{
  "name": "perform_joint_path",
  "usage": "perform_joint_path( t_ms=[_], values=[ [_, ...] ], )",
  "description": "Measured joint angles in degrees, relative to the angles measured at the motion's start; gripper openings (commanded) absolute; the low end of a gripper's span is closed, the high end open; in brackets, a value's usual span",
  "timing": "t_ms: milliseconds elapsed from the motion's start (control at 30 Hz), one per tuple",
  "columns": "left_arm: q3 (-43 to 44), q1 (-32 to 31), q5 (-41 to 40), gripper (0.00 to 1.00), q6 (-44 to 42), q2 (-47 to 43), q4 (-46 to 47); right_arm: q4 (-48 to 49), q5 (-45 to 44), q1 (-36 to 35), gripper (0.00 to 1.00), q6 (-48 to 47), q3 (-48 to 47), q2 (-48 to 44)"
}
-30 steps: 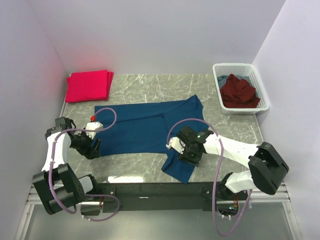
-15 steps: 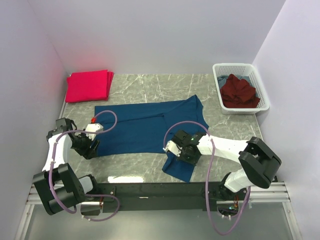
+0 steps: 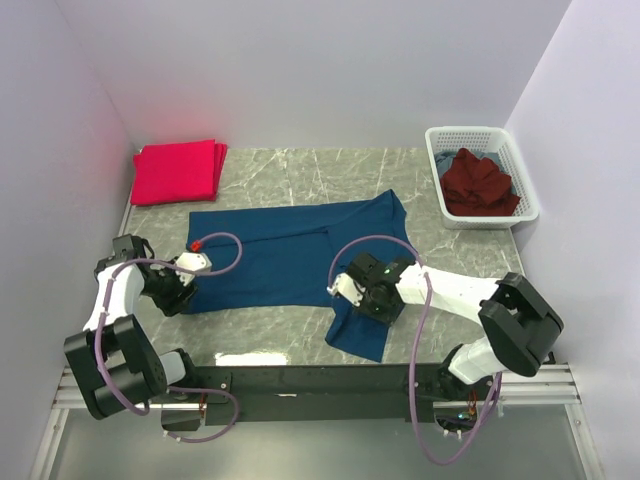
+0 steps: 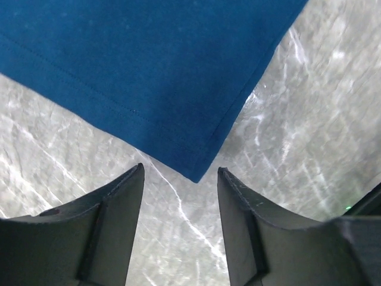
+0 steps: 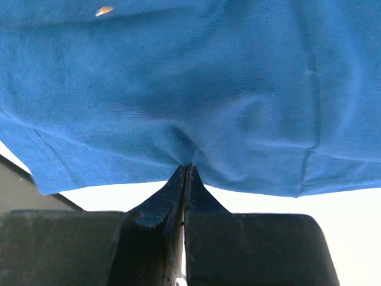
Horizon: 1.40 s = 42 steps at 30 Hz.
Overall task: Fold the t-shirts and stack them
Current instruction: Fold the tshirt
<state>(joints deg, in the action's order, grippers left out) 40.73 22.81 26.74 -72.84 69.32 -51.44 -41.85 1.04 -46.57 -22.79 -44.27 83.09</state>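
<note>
Navy t-shirt (image 3: 290,255) lies partly folded (right gripper (image 5: 186,170) pinching its cloth).

My table (image 3: 300,170) is grey stone-patterned with white veins, boxed in by 3 plain pale lilac walls (image 3: 320,70). Even light fills the space; a bright glare (image 3: 245,357) sits at the near edge.

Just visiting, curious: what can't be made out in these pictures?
Top view: how many shirts the red stack holds, too small to count.
Top view: whatever lies under the maroon t-shirt in the basket, covered.
Right wrist view: most of the scene, blocked by the blue t-shirt in the right fingers.
</note>
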Motion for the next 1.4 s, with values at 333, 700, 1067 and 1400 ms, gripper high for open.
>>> perform_joint_path(
  t_ms=[333, 700, 1067, 1400],
  values=[
    [-2.21, -0.02, -0.07, 0.52, -9.49, 5.64, 2.12, -1.75, 1.79, 4.31, 0.0, -0.28, -1.62, -1.51],
    [-3.78, -0.61, -0.24, 0.19, -13.11, 6.62, 6.16, -3.65, 3.1, 5.35, 0.0, -0.66, -2.58, -2.64],
    [-2.71, -0.37, -1.05, 0.01, -14.97, 5.18, 0.76, -6.82, 4.42, 7.67, 0.0, -1.33, -3.63, -8.0],
    [8.7, 0.11, 2.95, 0.01, -12.9, 7.61, -5.57, -8.35, 4.24, 11.8, 0.0, -4.37, -10.97, -7.56]
  ],
)
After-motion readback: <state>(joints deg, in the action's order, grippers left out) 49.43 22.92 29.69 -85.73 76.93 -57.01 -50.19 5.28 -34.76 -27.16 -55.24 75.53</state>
